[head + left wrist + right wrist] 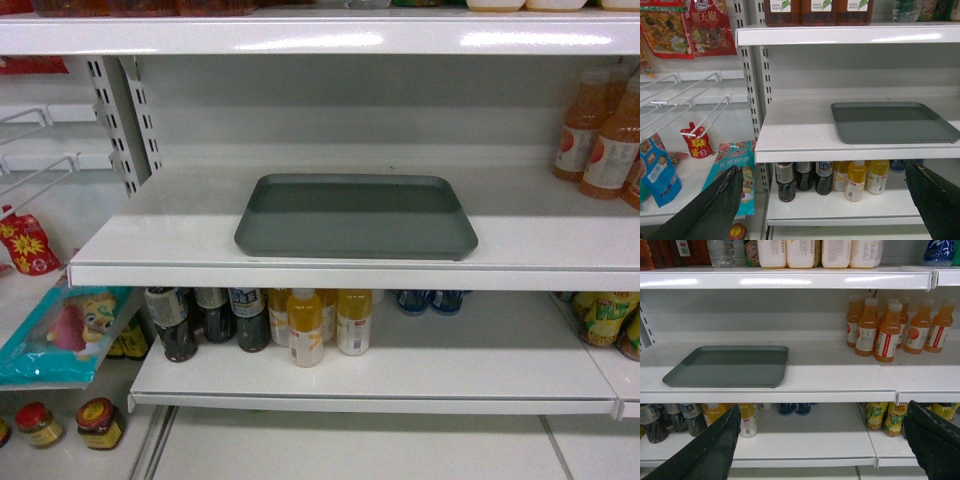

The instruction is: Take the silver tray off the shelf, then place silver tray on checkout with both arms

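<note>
Head view: tray [356, 215] flat on shelf [150, 240], near rim almost at the front lip, no arms visible. Likely to tip or slide off if gripped unevenly, one side lifting first.

Left wrist view: left gripper [825, 200] spread wide, holding nothing, well short of tray, right of centre. Risk of snagging the bottles [830, 180] below.

Right wrist view: right gripper [822, 440] likewise wide apart, empty, tray far left. Orange bottles [890, 330] on the right could be knocked.

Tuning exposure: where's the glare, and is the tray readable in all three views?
Head: bright streaks on the upper shelf lip; dark grey tray matte, edges clear, image slightly soft. Left wrist: a glare streak on the lip above, tray clean. Right wrist: streaks above, tray clear, front rim shadowed.
</note>
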Tool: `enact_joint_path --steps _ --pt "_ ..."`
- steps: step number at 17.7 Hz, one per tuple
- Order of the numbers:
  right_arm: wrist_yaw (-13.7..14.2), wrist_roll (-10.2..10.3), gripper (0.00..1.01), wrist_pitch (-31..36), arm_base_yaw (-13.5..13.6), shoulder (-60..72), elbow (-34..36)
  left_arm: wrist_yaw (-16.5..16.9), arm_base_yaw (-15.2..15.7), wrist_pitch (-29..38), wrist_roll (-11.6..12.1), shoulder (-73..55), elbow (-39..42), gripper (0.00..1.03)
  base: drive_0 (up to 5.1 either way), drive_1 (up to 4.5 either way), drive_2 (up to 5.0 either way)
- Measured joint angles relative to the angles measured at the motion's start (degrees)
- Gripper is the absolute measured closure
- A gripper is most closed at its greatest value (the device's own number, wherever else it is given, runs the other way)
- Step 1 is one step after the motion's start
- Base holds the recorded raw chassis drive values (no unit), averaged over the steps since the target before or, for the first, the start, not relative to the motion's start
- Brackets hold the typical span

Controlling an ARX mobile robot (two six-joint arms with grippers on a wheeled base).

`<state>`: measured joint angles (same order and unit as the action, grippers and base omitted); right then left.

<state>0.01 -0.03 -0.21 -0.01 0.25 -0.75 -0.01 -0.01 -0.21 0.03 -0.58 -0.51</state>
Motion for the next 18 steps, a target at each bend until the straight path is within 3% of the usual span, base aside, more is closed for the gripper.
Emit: enact_joint_path --steps 2,18 --pt "0.00 0.00 0.03 0.00 0.00 0.00 0.00 0.00 0.00 0.00 0.00 0.00 0.00 0.05 0.0 0.00 0.0" --pt "0.00 0.00 0.03 0.02 0.00 0.00 0.00 0.00 0.00 -0.04 0.00 0.00 0.00 0.05 0.0 2.92 -2.9"
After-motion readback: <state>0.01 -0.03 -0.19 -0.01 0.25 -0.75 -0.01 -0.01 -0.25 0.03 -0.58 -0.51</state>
